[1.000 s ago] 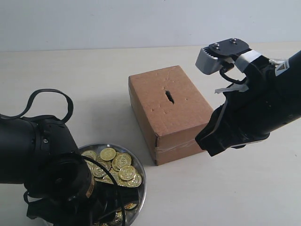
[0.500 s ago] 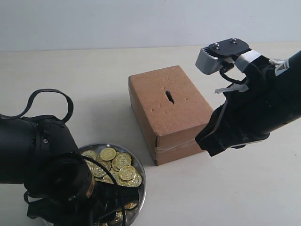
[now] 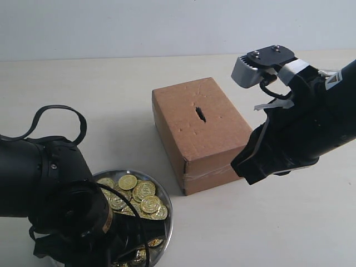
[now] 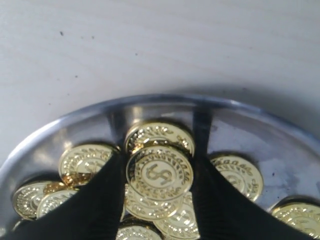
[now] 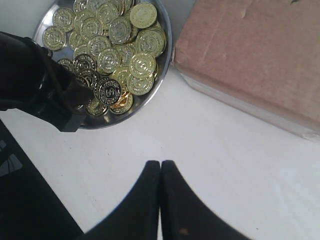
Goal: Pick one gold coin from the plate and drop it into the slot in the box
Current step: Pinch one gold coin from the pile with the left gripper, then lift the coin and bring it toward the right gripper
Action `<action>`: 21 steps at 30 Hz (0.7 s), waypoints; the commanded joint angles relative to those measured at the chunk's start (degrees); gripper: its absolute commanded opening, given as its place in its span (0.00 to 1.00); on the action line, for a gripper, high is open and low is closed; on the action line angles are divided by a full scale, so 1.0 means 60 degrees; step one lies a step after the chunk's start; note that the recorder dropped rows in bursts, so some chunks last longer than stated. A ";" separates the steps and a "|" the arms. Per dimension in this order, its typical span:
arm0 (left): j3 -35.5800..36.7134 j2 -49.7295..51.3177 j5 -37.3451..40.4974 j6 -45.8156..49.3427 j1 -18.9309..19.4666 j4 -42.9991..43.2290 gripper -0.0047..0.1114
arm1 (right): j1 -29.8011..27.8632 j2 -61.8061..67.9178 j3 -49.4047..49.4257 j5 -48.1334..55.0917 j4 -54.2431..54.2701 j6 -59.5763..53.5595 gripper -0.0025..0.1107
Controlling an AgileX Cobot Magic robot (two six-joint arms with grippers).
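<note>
The shiny silver plate [image 3: 167,221] sits at the front left and holds several gold coins. My left gripper [image 4: 160,158] is down in the plate [image 4: 260,116], its two black fingers pressed against opposite edges of one gold coin [image 4: 159,173] with a dollar sign. That coin lies on top of the pile. The brown box [image 3: 211,142] stands in the middle with its dark slot [image 3: 200,114] facing up. My right gripper [image 5: 160,165] is shut and empty above bare table, near the box's taped end.
The left arm's bulky black body [image 3: 39,183] and its cable loop cover the plate's near left part. The right arm [image 3: 300,133] hangs over the table right of the box. The box corner [image 5: 250,55] and the plate [image 5: 168,45] lie close together.
The left arm has stayed at the same height over the plate. The right arm, the box and the coins in the exterior view have not moved.
</note>
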 commanded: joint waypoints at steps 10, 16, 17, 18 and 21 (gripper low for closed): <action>-0.0020 -0.1546 -0.0165 -0.5870 0.0125 0.3266 0.30 | 0.0022 0.0041 -0.0038 -0.0112 0.0043 -0.0115 0.02; -0.0320 -0.2682 0.0398 -0.8876 0.0935 0.3659 0.30 | 0.0022 0.0041 -0.0038 -0.0897 0.1818 -0.0923 0.02; -0.0398 -0.2891 0.0441 -0.9259 0.1095 0.3609 0.30 | 0.0022 0.0041 -0.0015 -0.0992 0.2230 -0.1163 0.02; -0.0458 -0.3059 0.0449 -0.9635 0.1210 0.3476 0.30 | 0.0022 0.0041 0.0054 -0.1179 0.2818 -0.1516 0.02; -0.0708 -0.3940 0.0299 -1.0008 0.1694 0.2155 0.30 | 0.0022 0.0041 0.0455 -0.1872 0.5091 -0.3126 0.02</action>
